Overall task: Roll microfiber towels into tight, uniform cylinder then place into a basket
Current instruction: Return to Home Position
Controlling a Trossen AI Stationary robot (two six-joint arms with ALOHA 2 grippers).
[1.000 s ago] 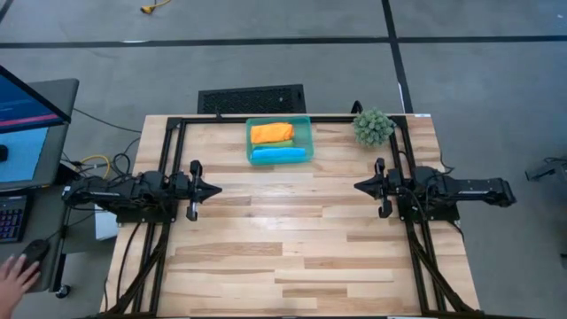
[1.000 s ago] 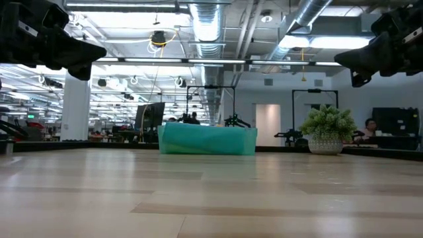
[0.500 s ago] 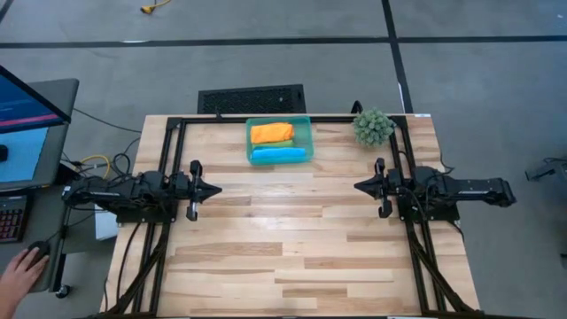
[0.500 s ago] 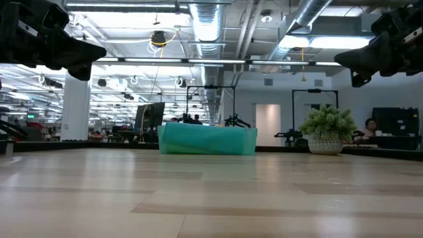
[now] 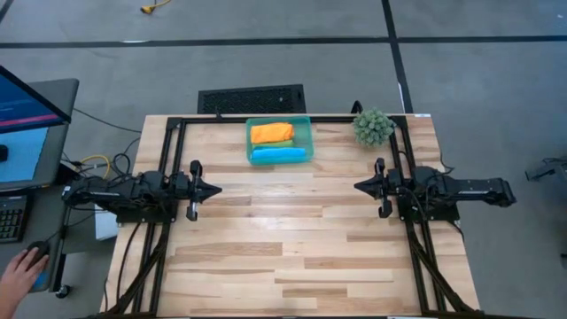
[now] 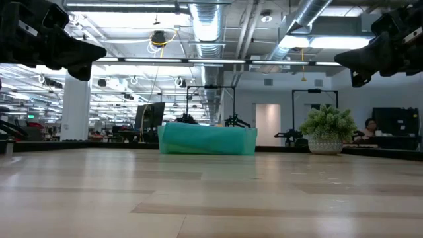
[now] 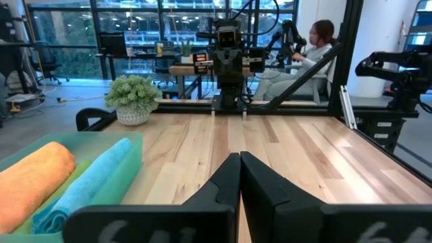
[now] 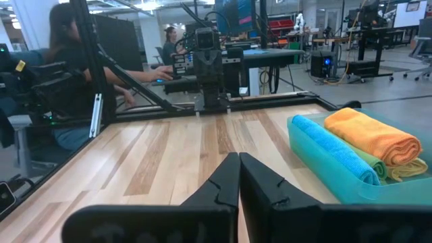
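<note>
The teal basket stands at the table's far middle. Rolled towels lie side by side in it: an orange one on the far side, a sky-blue one on the near side, a green one between them and a yellow one under the orange. My left gripper hovers shut at the table's left, pointing level toward the right. My right gripper hovers shut at the table's right, facing it. Both are well clear of the basket and hold nothing.
A small spiky green plant ball in a pot stands at the far right corner. Black frame rails run along the table's far, left and right sides. Bare wood lies between the grippers. A person's hand rests on a mouse beside the table.
</note>
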